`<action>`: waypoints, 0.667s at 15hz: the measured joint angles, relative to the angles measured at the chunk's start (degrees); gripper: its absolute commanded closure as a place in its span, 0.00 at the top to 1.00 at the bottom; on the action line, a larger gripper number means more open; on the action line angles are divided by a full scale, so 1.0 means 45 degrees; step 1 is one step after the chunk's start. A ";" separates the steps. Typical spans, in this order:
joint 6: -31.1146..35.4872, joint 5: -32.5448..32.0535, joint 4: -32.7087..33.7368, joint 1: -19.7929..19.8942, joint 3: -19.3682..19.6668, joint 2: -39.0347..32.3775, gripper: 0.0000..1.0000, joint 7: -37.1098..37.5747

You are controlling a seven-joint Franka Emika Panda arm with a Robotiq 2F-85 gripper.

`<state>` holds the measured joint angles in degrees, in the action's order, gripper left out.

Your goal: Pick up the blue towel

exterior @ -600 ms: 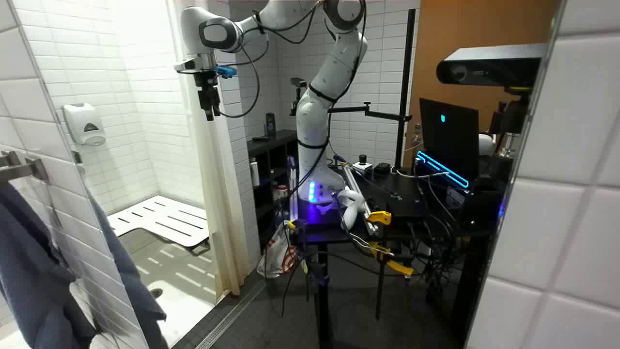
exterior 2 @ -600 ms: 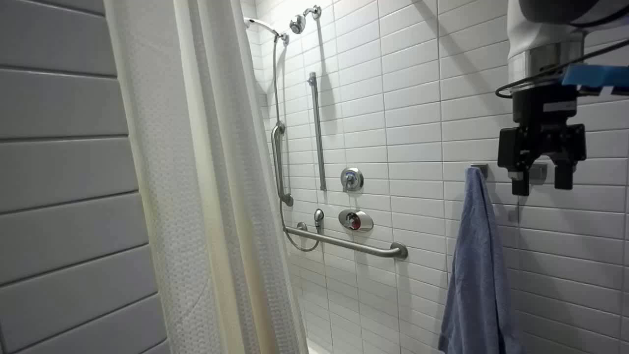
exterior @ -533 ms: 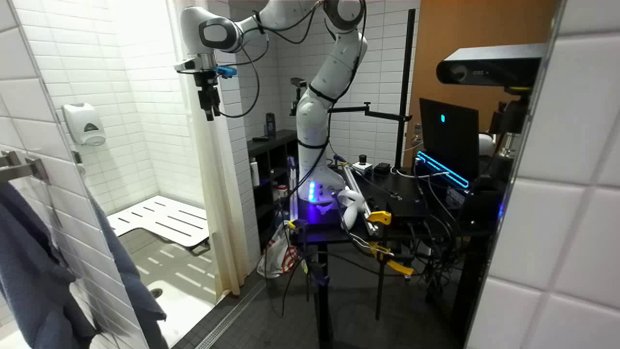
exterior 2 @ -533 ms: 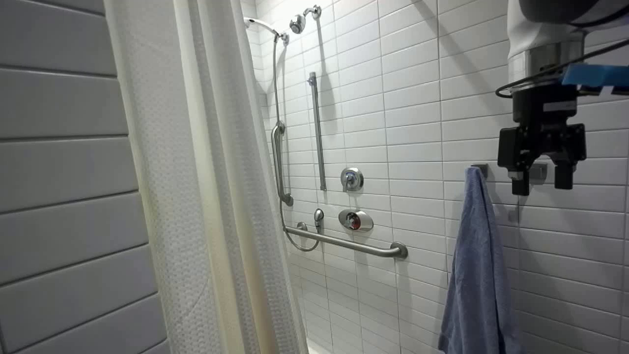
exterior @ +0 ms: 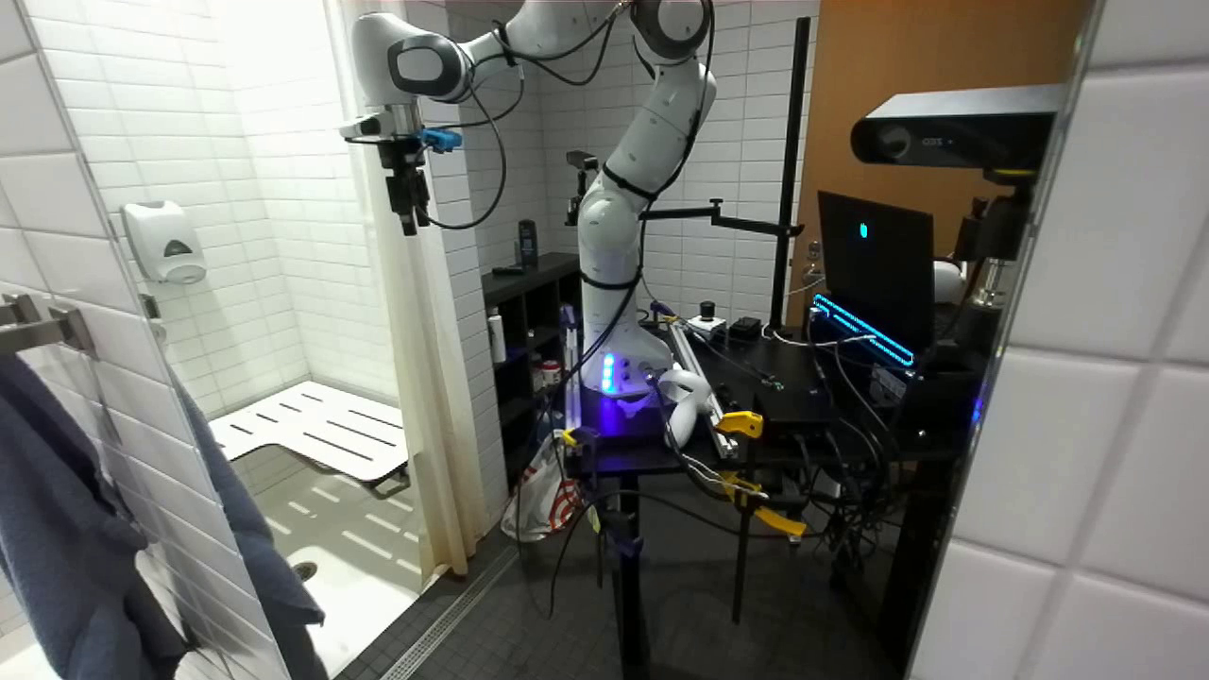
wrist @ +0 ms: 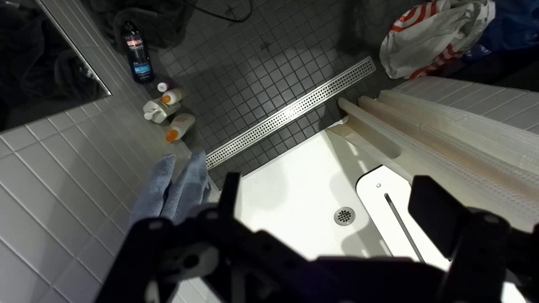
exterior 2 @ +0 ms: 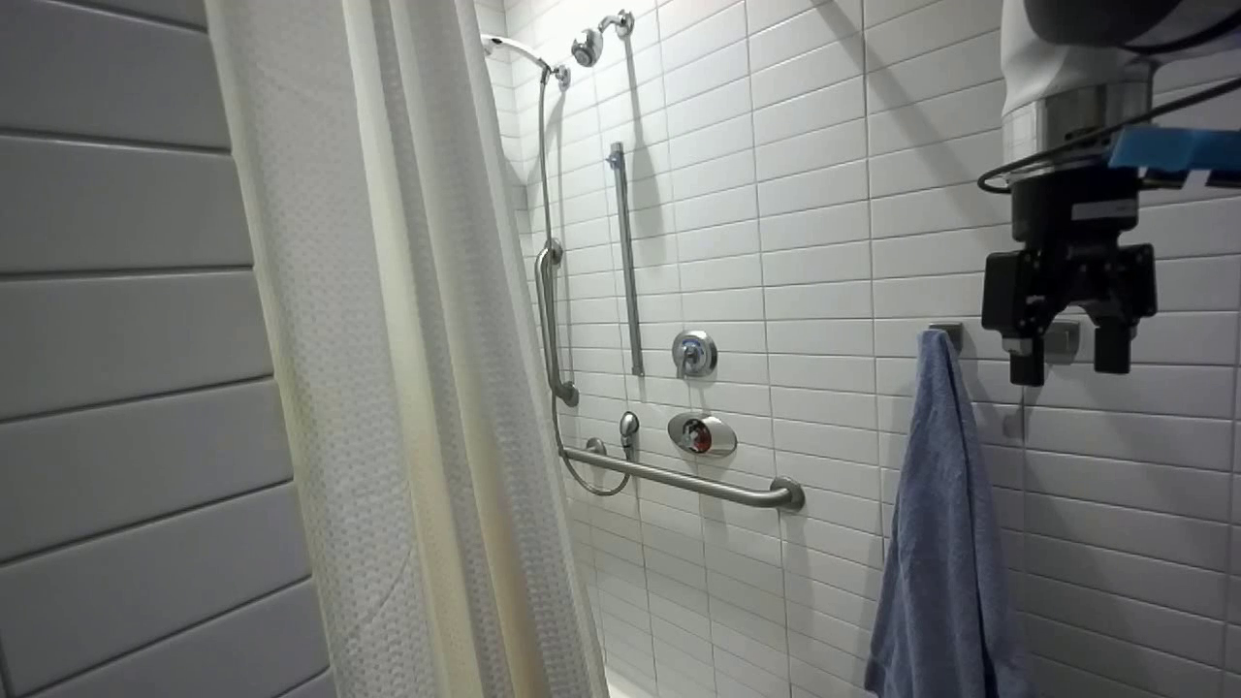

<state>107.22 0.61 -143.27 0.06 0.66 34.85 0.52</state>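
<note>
The blue towel (exterior 2: 940, 543) hangs from a metal wall hook in soft vertical folds in an exterior view. Its lower end runs out of that frame. Towel cloth (exterior: 66, 538) also shows at the lower left in an exterior view. In the wrist view the towel (wrist: 181, 193) is seen from above, beside the left finger and partly hidden by it. My gripper (exterior 2: 1069, 365) points down with its fingers apart and nothing between them. In that view it appears right of the towel's top, apart from it. The gripper also shows high at the left (exterior: 414, 225) and in the wrist view (wrist: 328, 185).
A pale shower curtain (exterior: 434, 397) hangs near the gripper. A white slatted shower seat (exterior: 321, 430) and a grab bar (exterior 2: 698, 485) are in the shower. Bottles (wrist: 141, 63) stand on the floor by the wall. The arm's black table (exterior: 623, 458) carries clamps and cables.
</note>
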 measured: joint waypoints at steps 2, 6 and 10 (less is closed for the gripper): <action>0.0000 0.0000 0.0000 0.0000 0.0000 0.0000 1.00 0.0000; 0.0226 0.0000 0.0011 0.0080 -0.0028 -0.0138 1.00 0.0624; 0.0932 0.0013 0.0124 0.0246 -0.0033 -0.0914 1.00 0.1478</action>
<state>111.42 0.67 -142.72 1.17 0.51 30.74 7.17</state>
